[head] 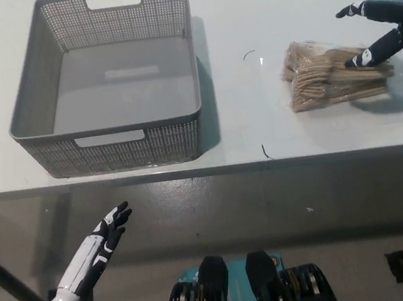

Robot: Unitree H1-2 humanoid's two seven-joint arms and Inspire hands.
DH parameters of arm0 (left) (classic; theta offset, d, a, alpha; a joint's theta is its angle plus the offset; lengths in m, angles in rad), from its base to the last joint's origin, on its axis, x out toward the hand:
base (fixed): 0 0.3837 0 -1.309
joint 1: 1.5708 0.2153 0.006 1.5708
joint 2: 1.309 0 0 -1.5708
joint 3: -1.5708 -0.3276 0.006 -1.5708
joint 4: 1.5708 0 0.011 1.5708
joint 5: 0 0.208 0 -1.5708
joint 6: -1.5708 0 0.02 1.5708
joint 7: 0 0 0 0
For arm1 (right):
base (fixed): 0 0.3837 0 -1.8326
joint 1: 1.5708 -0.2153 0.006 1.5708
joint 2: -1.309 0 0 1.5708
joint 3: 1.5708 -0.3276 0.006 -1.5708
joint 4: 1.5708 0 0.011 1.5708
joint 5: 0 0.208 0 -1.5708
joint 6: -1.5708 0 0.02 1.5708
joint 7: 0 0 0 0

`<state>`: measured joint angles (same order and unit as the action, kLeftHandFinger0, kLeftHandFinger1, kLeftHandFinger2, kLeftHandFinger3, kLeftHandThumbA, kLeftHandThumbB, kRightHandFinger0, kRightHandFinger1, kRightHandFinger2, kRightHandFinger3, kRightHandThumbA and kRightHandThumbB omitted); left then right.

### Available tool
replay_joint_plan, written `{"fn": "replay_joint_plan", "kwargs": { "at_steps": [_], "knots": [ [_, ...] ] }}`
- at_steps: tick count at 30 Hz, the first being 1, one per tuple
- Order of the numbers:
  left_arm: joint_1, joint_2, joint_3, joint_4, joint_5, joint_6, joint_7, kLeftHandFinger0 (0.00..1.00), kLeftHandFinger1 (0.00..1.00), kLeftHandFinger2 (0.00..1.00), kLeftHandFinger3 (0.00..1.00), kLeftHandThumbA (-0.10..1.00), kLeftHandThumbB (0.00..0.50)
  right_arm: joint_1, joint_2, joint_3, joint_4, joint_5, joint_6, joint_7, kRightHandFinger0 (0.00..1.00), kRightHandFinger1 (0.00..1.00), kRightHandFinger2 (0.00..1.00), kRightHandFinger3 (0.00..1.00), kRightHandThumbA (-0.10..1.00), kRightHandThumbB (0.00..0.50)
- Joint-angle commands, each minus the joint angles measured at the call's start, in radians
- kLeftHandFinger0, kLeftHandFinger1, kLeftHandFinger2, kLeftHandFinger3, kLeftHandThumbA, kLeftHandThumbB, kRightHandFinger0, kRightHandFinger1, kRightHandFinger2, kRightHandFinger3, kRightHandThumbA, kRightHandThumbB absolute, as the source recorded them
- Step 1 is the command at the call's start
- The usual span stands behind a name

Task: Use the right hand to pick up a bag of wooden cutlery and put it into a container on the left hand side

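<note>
A clear bag of wooden cutlery lies flat on the white table at the right. My black right hand hovers over the bag's right end, open, its fingers spread, and one fingertip is above the bag's right part. The grey perforated basket stands on the table's left part with nothing inside. My white left hand rests open below the table's front edge at the lower left.
The table's front edge runs across the middle of the picture, with grey floor below it. Two small dark specks lie on the table between basket and bag.
</note>
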<state>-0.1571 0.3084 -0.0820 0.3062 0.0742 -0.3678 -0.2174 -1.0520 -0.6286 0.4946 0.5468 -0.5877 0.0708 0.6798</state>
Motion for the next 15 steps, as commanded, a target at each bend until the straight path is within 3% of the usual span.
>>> {"fn": "replay_joint_plan", "kwargs": {
  "at_steps": [1, 3, 7, 12, 15],
  "knots": [
    [-0.025, 0.018, 0.002, -0.033, -0.004, -0.034, -0.012, 1.00, 1.00, 1.00, 1.00, 1.00, 0.401, -0.071, -0.006, -0.027, 0.019, -0.005, 0.002, -0.005, 1.00, 1.00, 1.00, 1.00, 1.00, 0.440],
    [-0.024, 0.019, 0.002, -0.036, -0.004, -0.025, -0.014, 1.00, 1.00, 1.00, 1.00, 1.00, 0.410, -0.069, -0.006, -0.037, 0.029, 0.009, -0.002, -0.005, 1.00, 1.00, 1.00, 1.00, 1.00, 0.405],
    [-0.035, 0.022, 0.005, -0.033, 0.001, -0.033, -0.011, 1.00, 1.00, 1.00, 1.00, 1.00, 0.401, -0.080, -0.006, -0.058, 0.047, 0.023, 0.000, -0.003, 1.00, 1.00, 1.00, 1.00, 1.00, 0.403],
    [-0.034, 0.020, 0.008, -0.034, -0.004, -0.029, -0.011, 1.00, 1.00, 1.00, 1.00, 1.00, 0.410, -0.094, -0.001, -0.069, 0.086, 0.031, -0.038, -0.010, 1.00, 1.00, 1.00, 1.00, 1.00, 0.486],
    [-0.034, 0.020, 0.007, -0.033, -0.004, -0.032, -0.013, 1.00, 1.00, 1.00, 1.00, 1.00, 0.407, -0.096, 0.002, -0.068, 0.098, 0.031, -0.047, -0.014, 1.00, 1.00, 1.00, 1.00, 1.00, 0.500]
  ]
}}
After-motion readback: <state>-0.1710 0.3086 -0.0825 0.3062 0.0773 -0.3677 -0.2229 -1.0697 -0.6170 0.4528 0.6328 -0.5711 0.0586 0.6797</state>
